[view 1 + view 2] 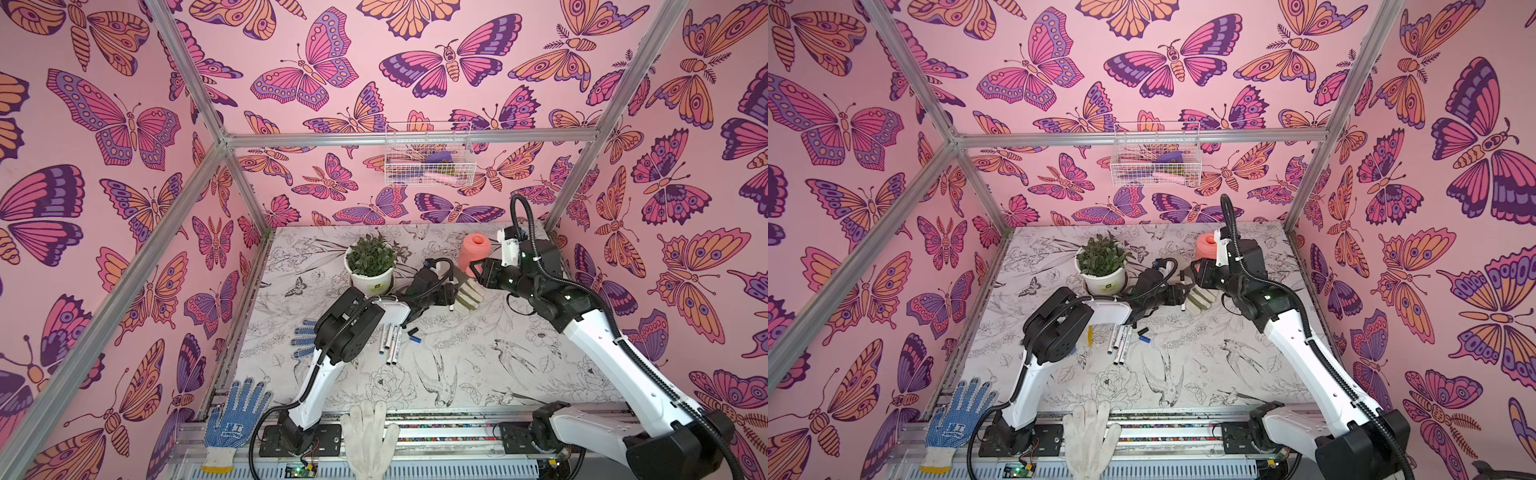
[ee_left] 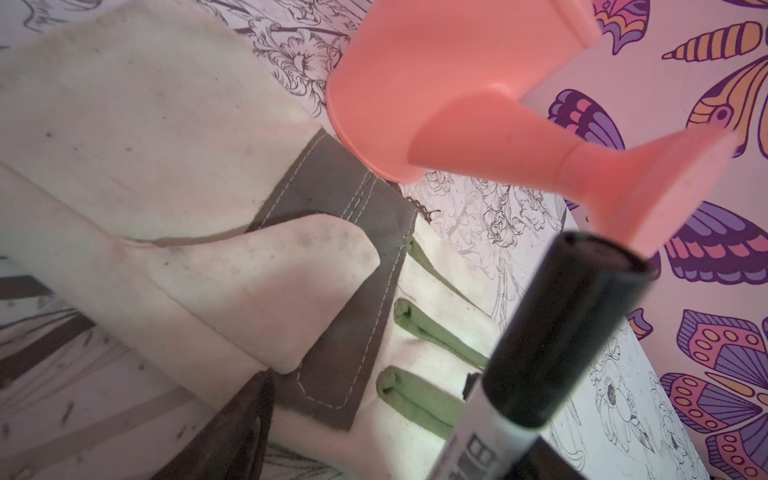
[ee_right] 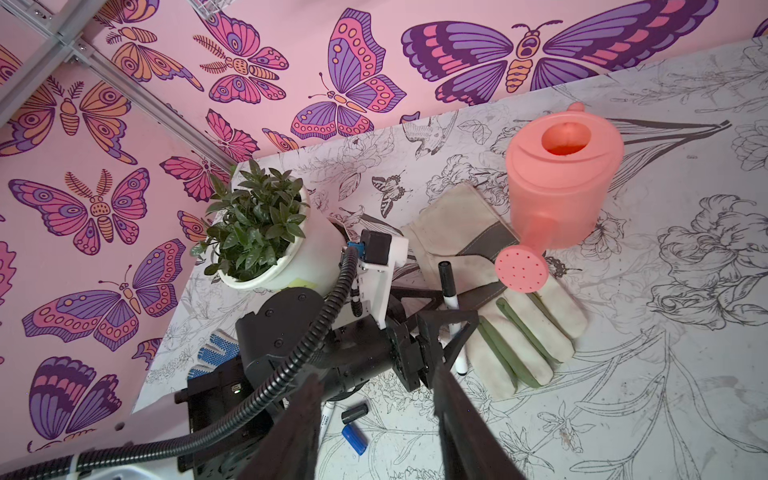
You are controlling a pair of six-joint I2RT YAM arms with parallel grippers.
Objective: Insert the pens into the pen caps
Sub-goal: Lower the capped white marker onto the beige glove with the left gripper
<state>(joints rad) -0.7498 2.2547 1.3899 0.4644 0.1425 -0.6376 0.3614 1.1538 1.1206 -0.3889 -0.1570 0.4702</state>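
A white pen with a black cap on its upper end stands almost upright between the spread fingers of my left gripper, leaning against one finger. Its lower end is down by the table beside a garden glove. In both top views this pen shows at the left gripper. Three more pens lie under the left forearm, with a loose black cap and a blue cap beside them. My right gripper hovers above, open and empty, near the watering can in a top view.
A beige and green garden glove lies under the left gripper. A coral watering can and a potted plant stand behind. A blue-dotted glove and a white glove lie at the front edge. A wire basket hangs on the back wall.
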